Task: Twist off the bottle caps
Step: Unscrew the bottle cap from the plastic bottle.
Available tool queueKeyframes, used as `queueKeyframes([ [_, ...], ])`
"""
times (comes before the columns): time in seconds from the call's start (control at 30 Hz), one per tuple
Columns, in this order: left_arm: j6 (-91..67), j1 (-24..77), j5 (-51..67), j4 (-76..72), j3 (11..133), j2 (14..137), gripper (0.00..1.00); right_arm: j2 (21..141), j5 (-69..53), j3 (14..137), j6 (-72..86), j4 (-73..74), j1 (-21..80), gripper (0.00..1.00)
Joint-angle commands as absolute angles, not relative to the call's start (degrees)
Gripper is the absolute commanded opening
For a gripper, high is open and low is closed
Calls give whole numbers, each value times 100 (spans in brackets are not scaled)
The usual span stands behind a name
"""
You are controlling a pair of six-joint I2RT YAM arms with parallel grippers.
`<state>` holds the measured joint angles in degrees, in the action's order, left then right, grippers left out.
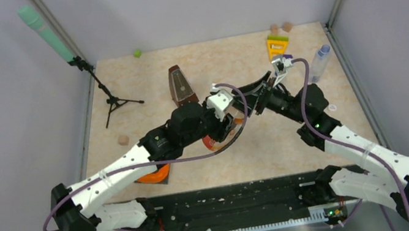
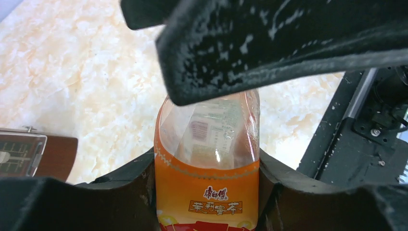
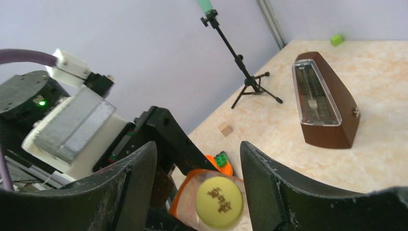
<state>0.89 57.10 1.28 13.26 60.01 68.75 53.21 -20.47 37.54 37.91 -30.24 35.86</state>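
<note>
Black fingers (image 3: pixel 269 192) of my right gripper (image 3: pixel 197 163) stand open at nine and three o'clock of the round yellow plastic cap (image 3: pixel 219 202), not touching it, while my left gripper (image 2: pixel 206 175) hugs its squat orange plastic bottle (image 2: pixel 207 202); next I'd pinch and twist.

Bottle between two sets of fingers, mid-table.

The left gripper (image 2: pixel 207 197) has its left fingers (image 2: pixel 120 192) pressed on either side of the bottle (image 2: pixel 207 144). The right gripper (image 3: pixel 198 178) hangs over the bottle's top, and its right fingers (image 3: pixel 134 187) stand apart on either side of the cap (image 3: pixel 219 202). The cap lies nearer the finger at the right of the wrist view. The metronome (image 3: pixel 325 101) stands beyond these fingers. The stand (image 3: pixel 245 72) is behind it to the left, and a block (image 3: pixel 225 129) lies between the stand and the fingers. A slim bottle (image 1: pixel 319 63) stands well off to the right.
</note>
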Motion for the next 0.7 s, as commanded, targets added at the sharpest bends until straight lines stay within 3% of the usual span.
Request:
queueKeyframes([
  [0.0,26,5715,-295,824,6057,6636,0,5140,-1735,3859,3753,-2754,3619,63],
  [0.13,23,5721,-351,835,6040,6632,0,5136,-1720,3892,3751,-2681,3612,61],
  [0.33,23,5722,-424,778,5951,6517,0,5141,-1679,3843,3783,-2735,3612,44],
  [0.4,22,5720,-432,778,5948,6519,0,5139,-1682,3833,3793,-2749,3612,43],
  [0.5,26,5717,-386,782,5953,6543,0,5121,-1684,3825,3803,-2790,3612,43],
  [0.67,26,5722,-325,808,5977,6595,0,5070,-1567,3814,3803,-2775,3608,55],
])
